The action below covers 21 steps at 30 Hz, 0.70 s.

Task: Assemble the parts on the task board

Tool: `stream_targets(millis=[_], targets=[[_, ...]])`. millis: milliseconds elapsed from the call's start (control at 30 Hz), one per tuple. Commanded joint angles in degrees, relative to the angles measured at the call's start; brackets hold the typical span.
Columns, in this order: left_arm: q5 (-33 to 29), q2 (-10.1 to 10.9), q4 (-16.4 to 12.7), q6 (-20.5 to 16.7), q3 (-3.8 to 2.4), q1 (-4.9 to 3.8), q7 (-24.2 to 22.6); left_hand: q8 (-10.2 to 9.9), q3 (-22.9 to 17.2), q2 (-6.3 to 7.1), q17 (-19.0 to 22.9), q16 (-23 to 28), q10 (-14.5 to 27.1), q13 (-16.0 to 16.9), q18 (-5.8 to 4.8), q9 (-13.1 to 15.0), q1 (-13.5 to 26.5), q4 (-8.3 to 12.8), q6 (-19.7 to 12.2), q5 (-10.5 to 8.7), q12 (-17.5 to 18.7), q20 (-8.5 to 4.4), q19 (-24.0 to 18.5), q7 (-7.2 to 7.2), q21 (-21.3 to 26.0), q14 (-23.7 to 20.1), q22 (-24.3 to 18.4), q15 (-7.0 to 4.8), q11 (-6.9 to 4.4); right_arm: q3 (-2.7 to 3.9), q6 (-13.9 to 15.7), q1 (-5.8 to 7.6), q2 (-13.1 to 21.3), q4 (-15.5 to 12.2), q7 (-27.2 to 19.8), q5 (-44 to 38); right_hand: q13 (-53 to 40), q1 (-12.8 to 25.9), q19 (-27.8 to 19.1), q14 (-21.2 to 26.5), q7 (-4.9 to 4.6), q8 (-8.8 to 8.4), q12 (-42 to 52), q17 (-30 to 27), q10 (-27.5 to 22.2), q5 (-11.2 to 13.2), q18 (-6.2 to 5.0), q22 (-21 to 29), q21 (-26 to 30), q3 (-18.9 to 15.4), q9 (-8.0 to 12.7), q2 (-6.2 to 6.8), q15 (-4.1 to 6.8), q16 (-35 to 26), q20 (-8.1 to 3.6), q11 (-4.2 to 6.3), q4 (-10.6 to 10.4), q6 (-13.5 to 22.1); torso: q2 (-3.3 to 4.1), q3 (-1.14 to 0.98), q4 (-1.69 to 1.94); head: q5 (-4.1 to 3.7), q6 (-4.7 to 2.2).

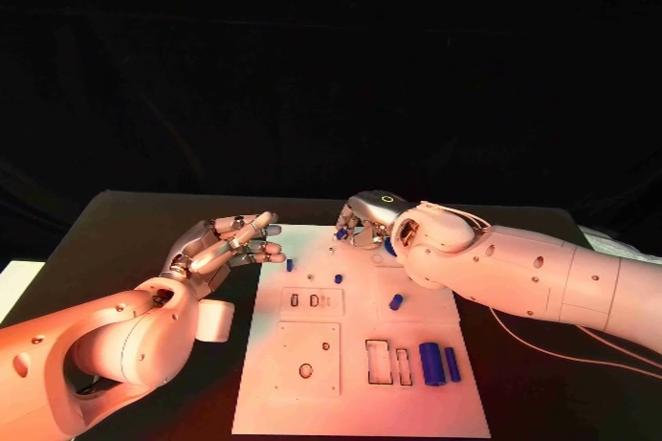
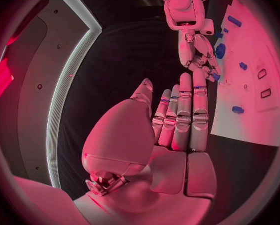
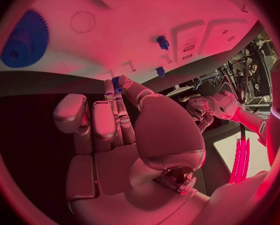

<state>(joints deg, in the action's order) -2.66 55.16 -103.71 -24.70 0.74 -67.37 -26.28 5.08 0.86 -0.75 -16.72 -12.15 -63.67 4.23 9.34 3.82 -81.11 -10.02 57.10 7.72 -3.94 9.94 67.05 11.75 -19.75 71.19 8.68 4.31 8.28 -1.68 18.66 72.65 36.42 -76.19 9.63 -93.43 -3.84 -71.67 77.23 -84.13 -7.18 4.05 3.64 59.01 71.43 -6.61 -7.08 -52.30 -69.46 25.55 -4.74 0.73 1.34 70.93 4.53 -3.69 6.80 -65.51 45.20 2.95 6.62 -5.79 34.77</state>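
The white task board (image 1: 359, 384) lies in the middle of the black table. My right hand (image 1: 363, 221) hovers over the board's far edge and pinches a small blue part (image 1: 341, 233) at its fingertips; the same part (image 3: 117, 83) shows in the right wrist view. A blue gear (image 3: 24, 40) lies on the board close to that hand. My left hand (image 1: 228, 245) floats by the board's far left corner, fingers apart and holding nothing; its fingers (image 2: 184, 115) look straight in the left wrist view. Small blue pegs (image 1: 290, 264) (image 1: 338, 278) (image 1: 396, 301) lie on the board.
Two blue cylinders (image 1: 430, 363) (image 1: 452, 363) lie side by side near the board's right edge, beside narrow rectangular slots (image 1: 378, 361). Square recessed plates (image 1: 306, 357) take up the board's left half. Black table (image 1: 124, 231) surrounds the board.
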Motion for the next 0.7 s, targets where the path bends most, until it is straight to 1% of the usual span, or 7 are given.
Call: stream_targets(millis=[33,100,200,267,300,467,700], targets=[[-0.6,-0.1,-0.2,1.1,-0.05,-0.16,-0.1,-0.2,0.0,-0.50,-0.1,-0.2,0.4,-0.1,0.91,0.0,0.0,0.4,-0.1,-0.17,0.3,0.03,0.1,0.14,-0.3,-0.1,0.1,0.06,-0.01,0.02,-0.6,0.01,-1.0,1.2,0.7,0.0,0.1,0.6,-0.3,-1.5,-0.15,-0.40,-0.2,0.1,-0.5,0.3,0.38,-0.1,-0.3,0.3,-0.6,0.12,-0.19,0.3,0.11,-0.01,-0.7,0.3,0.12,0.13,0.16,-0.06,0.02],[-0.6,-0.1,-0.3,1.1,-0.05,-0.20,-0.1,-0.2,0.0,-0.50,-0.1,-0.2,0.4,-0.1,0.91,0.0,0.0,0.4,-0.1,-0.17,0.3,0.03,0.1,0.14,-0.3,-0.1,0.1,0.06,-0.01,0.02,-1.0,0.00,-1.7,2.2,0.8,0.0,0.1,0.6,-0.3,-1.5,-0.15,-0.40,-0.2,0.1,-0.5,0.3,0.38,-0.1,-0.3,0.3,-0.6,0.12,-0.19,0.3,0.11,-0.01,-0.7,0.3,0.17,0.16,0.23,-0.04,0.16],[-0.6,-0.1,-0.3,1.2,-0.05,-0.22,0.0,-0.2,0.0,-0.50,-0.1,-0.2,0.4,-0.1,0.91,0.0,0.0,0.4,-0.1,-0.17,0.3,0.03,0.1,0.14,-0.3,-0.1,0.1,0.06,-0.01,0.02,-1.0,-0.01,-2.3,3.0,0.9,0.0,0.1,0.7,-0.3,-1.5,-0.16,-0.41,-0.2,0.2,-0.6,0.3,0.39,-0.2,-0.4,0.3,-0.6,0.18,-0.20,0.4,0.14,-0.04,-0.8,0.3,0.19,0.12,0.32,0.02,0.25],[-0.5,-0.1,-0.3,1.2,-0.05,-0.23,0.0,-0.2,0.0,-0.50,-0.1,-0.2,0.4,-0.1,0.91,0.0,0.0,0.4,-0.1,-0.17,0.3,0.03,0.1,0.14,-0.3,-0.1,0.1,0.06,-0.01,0.02,-1.1,-0.02,-2.6,3.5,1.0,-0.1,0.1,0.7,-0.3,-1.5,-0.16,-0.42,-0.2,0.2,-0.6,0.3,0.38,-0.2,-0.4,0.3,-0.6,0.19,-0.20,0.4,0.14,-0.04,-0.8,0.3,0.25,0.15,0.43,-0.04,0.21],[-0.5,-0.1,-0.3,1.2,-0.05,-0.24,0.0,-0.2,0.0,-0.50,-0.1,-0.2,0.4,-0.1,0.91,0.0,0.0,0.4,-0.1,-0.17,0.3,0.03,0.1,0.14,-0.3,-0.1,0.1,0.06,-0.01,0.02,-1.1,-0.02,-2.8,3.6,1.0,-0.1,0.1,0.7,-0.3,-1.5,-0.16,-0.42,-0.2,0.2,-0.6,0.3,0.38,-0.2,-0.4,0.3,-0.6,0.19,-0.20,0.4,0.14,-0.04,-0.8,0.3,0.26,0.14,0.37,0.03,0.23],[-0.4,0.0,-0.4,1.3,-0.04,-0.28,0.1,-0.2,0.0,-0.50,-0.1,-0.2,0.4,-0.1,0.91,0.0,0.0,0.4,-0.1,-0.17,0.3,0.03,0.1,0.14,-0.3,-0.1,0.1,0.06,-0.01,0.02,-1.6,-0.02,-3.4,4.3,1.4,-0.5,0.1,0.7,-0.3,-1.5,-0.16,-0.42,-0.2,0.2,-0.6,0.3,0.38,-0.2,-0.4,0.3,-0.6,0.19,-0.20,0.4,0.14,-0.04,-0.8,0.3,0.34,0.17,0.36,-0.03,0.35],[-0.3,0.0,-0.4,1.4,-0.04,-0.36,0.3,-0.2,0.0,-0.50,-0.1,-0.2,0.4,-0.1,0.91,0.0,0.0,0.4,-0.1,-0.17,0.3,0.03,0.1,0.14,-0.3,-0.1,0.1,0.06,-0.01,0.01,-3.1,-0.05,-4.0,5.3,1.8,-0.9,0.1,0.7,-0.3,-1.5,-0.23,-0.43,-0.2,0.3,-0.7,0.2,0.38,-0.2,-0.5,0.4,-0.6,0.45,-0.23,0.5,0.18,-0.08,-1.0,0.5,0.42,0.22,0.41,-0.05,0.55]])
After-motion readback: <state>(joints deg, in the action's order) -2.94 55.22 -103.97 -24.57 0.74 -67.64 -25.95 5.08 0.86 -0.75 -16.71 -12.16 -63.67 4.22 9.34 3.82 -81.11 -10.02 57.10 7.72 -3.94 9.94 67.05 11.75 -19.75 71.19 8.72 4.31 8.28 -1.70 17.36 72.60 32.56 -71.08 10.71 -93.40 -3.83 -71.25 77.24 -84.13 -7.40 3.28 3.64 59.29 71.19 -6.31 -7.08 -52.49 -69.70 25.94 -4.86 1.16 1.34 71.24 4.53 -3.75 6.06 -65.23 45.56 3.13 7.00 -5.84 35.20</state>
